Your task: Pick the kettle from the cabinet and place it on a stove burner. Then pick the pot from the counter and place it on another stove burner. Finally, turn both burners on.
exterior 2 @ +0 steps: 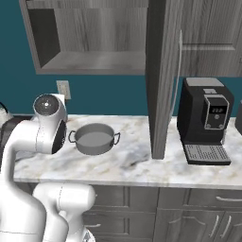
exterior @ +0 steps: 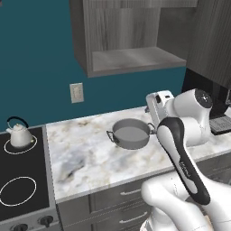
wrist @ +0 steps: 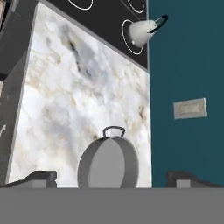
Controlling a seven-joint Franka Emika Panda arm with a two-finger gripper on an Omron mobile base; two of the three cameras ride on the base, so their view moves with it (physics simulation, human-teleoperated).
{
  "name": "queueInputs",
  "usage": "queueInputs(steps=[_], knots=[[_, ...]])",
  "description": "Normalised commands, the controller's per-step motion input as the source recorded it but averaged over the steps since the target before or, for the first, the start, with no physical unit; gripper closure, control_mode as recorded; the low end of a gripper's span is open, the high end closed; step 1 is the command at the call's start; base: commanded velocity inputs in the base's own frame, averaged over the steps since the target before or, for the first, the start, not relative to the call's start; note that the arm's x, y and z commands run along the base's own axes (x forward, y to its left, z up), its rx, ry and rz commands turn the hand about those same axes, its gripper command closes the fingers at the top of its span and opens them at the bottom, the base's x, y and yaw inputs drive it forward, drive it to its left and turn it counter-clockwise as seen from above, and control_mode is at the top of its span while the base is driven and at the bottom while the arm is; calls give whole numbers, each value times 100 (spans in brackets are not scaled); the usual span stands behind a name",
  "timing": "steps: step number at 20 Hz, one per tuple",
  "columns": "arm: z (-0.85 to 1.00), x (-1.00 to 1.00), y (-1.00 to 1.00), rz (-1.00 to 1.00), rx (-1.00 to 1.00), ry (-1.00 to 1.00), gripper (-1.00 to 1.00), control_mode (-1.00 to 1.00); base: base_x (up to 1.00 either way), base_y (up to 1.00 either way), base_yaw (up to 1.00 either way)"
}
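Observation:
The small white kettle (exterior: 18,134) with its black arched handle stands on the rear burner ring (exterior: 30,147) of the black cooktop (exterior: 27,169); it is also up at the top of the hand view (wrist: 141,32). On the marble counter (exterior: 85,155) sits the wide grey pot (exterior: 131,133), seen too from the right (exterior 2: 95,138), upright and empty. My gripper (wrist: 113,178) is open, fingertips (wrist: 43,176) spread wide, hovering short of the pot (wrist: 109,162) without touching it. The wall cabinet (exterior: 131,58) has a bare shelf niche.
A second burner ring (exterior: 18,191) lies at the cooktop's front, with dark knobs (exterior: 45,220) below it. A black coffee machine (exterior 2: 207,120) stands on the counter at the right, beside a tall cabinet panel (exterior 2: 163,80). A wall outlet (exterior: 76,92) is behind the counter.

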Motion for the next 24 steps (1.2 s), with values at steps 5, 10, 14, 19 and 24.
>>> queueInputs(steps=[5, 10, 14, 19, 24], knots=[[-10, 23, -14, 0, -1, 9, -100, -100, 0, 0, 0], [-19, 25, -14, 1, -1, 12, -100, -100, 0, 0, 0], [-26, 16, -16, 2, -2, 7, -100, -100, 0, 0, 0], [-29, 14, -15, 1, -2, 7, -100, -100, 0, 0, 0], [-31, 9, -11, 1, -2, 4, -100, -100, 0, 0, 0]])
